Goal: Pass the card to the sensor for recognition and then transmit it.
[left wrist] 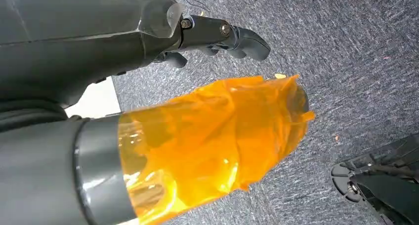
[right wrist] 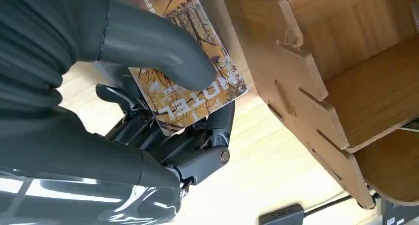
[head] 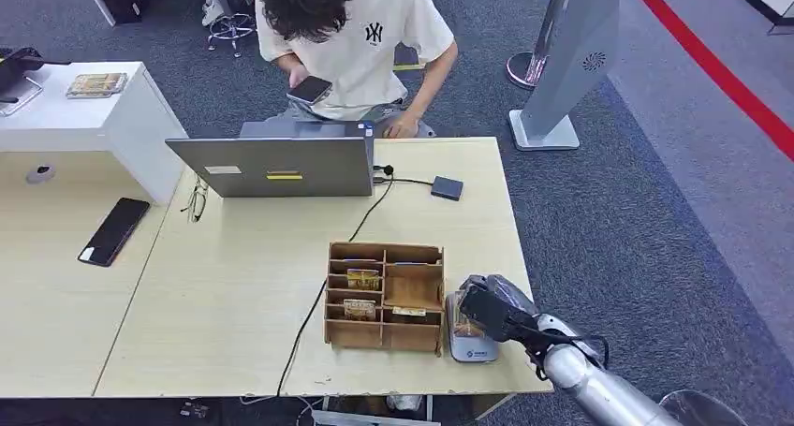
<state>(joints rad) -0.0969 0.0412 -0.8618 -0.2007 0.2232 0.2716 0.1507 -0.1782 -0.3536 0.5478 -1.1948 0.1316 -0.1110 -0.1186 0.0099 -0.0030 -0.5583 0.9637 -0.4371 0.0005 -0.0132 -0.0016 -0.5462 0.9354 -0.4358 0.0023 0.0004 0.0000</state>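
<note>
The wooden organizer (head: 385,297) stands near the desk's (head: 243,286) front-right corner, the grey sensor (head: 471,344) just beside it at the right edge. The right hand (head: 493,312) hovers over the sensor — thumb (right wrist: 158,47) pressing the card (right wrist: 190,81) against the fingers. The left hand (left wrist: 217,37), fingers curled, hangs over carpet — empty.
</note>
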